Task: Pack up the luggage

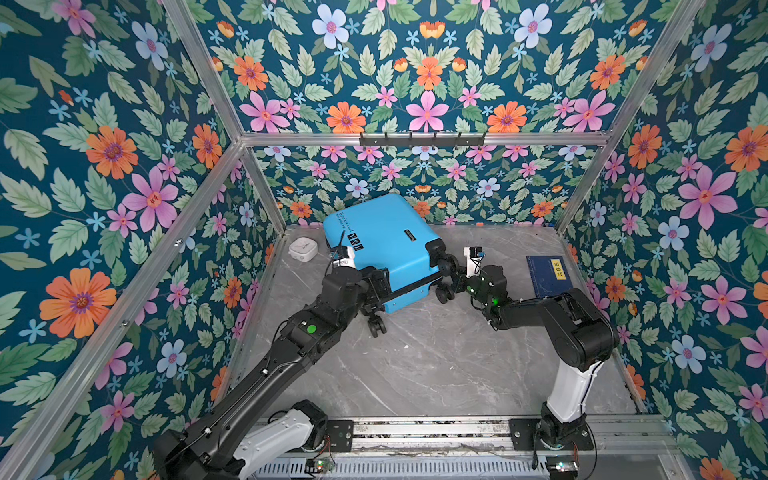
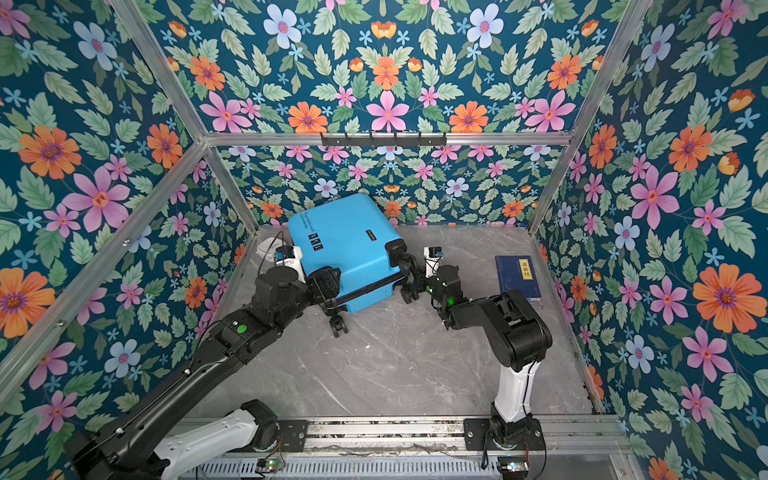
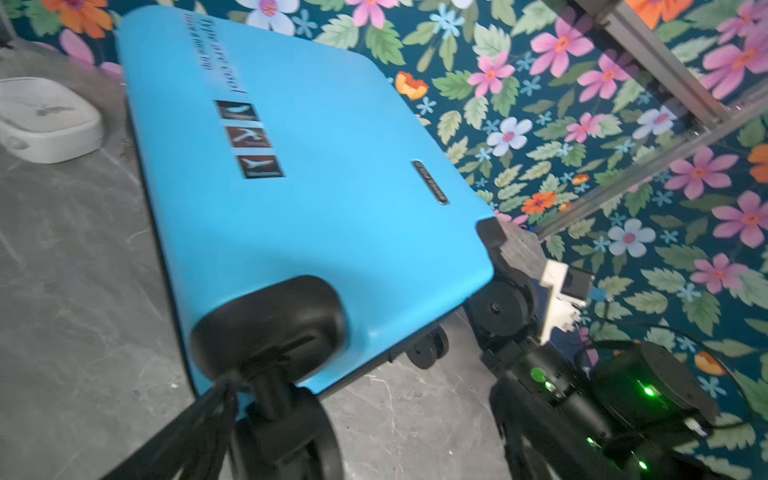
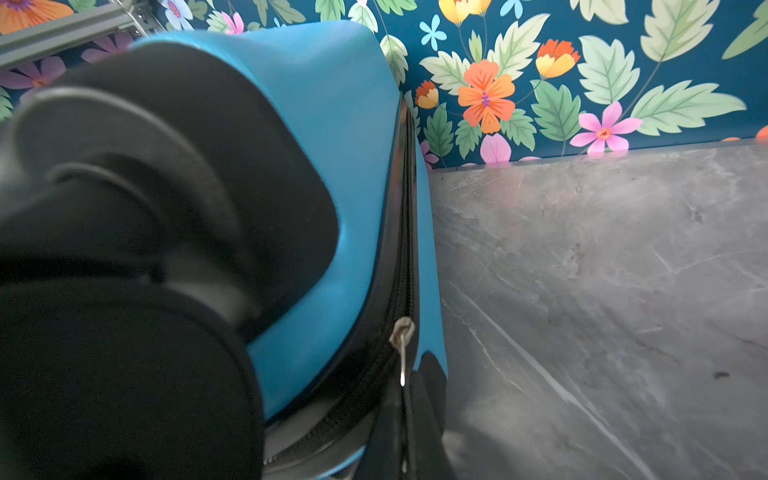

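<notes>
The luggage [image 1: 386, 245], a sky-blue hard-shell suitcase with black caster wheels, lies flat and skewed near the back wall, both shells together. My left gripper [image 1: 376, 291] is at its near left corner. In the left wrist view this gripper [image 3: 357, 415] looks open, with a caster wheel [image 3: 291, 428] beside its blurred left finger. My right gripper [image 1: 455, 276] is at the suitcase's right wheel corner. In the right wrist view it [image 4: 409, 415] is shut on the silver zipper pull [image 4: 402, 357], which hangs from the black zipper track.
A white square device [image 1: 303, 249] sits left of the suitcase by the wall. A dark-blue book with a yellow label [image 1: 548, 276] lies at the right, behind my right arm. A black hook rail [image 1: 422, 139] runs along the back frame.
</notes>
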Available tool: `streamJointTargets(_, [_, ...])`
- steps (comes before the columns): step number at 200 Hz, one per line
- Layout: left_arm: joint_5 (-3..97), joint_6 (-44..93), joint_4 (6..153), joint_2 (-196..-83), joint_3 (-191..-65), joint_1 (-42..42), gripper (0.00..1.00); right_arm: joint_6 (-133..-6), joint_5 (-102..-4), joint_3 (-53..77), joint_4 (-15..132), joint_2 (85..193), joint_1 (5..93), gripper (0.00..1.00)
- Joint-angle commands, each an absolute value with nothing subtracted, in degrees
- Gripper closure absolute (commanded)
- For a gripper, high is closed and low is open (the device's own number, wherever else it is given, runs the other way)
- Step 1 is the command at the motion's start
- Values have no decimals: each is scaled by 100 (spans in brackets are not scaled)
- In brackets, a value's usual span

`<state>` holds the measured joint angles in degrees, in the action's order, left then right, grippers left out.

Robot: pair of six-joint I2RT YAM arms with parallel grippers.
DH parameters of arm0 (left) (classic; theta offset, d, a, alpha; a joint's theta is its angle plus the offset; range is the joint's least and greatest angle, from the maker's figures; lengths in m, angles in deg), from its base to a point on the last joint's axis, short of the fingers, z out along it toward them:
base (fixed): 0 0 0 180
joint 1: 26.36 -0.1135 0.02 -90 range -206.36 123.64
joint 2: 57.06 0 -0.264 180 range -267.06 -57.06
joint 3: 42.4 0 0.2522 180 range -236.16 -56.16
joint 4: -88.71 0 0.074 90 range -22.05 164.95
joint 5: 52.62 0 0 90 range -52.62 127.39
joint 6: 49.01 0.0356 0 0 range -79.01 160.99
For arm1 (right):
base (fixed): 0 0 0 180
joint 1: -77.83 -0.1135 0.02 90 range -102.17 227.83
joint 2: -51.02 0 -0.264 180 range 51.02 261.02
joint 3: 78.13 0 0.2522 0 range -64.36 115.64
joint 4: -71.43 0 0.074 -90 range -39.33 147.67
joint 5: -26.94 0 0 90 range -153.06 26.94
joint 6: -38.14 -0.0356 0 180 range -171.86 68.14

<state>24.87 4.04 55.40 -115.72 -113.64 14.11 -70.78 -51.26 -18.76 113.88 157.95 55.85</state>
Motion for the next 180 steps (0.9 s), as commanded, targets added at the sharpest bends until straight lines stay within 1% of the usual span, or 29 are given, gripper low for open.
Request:
streamJointTargets(1, [2063, 592, 5203, -11824, -11575, 1768, 0, -7119, -5076, -2041, 11880, 15654, 5553, 100])
streamJointTargets(42, [2389, 632, 5149, -12601, -12236, 2127, 0, -6903, -5196, -2412, 11916, 15357, 5300, 100])
streamJointTargets(69, [2801, 235, 5563, -12952, -12378, 2386, 0, -6823, -5338, -2577, 11977, 15258, 5123, 100])
streamJointTargets(88, [2756, 7, 5760, -13095, -12425, 2624, 0, -6789, -5488, -2690, 12063, 15209, 4939, 100])
streamJointTargets(133, [2866, -756, 6140, -13276, -12188, 2802, 0, -6698, -5814, -2845, 12230, 15159, 4419, 100])
streamJointTargets(180, [2609, -1025, 5795, -13609, -12401, 2893, 0, -6724, -6127, -2877, 12472, 15258, 3950, 100])
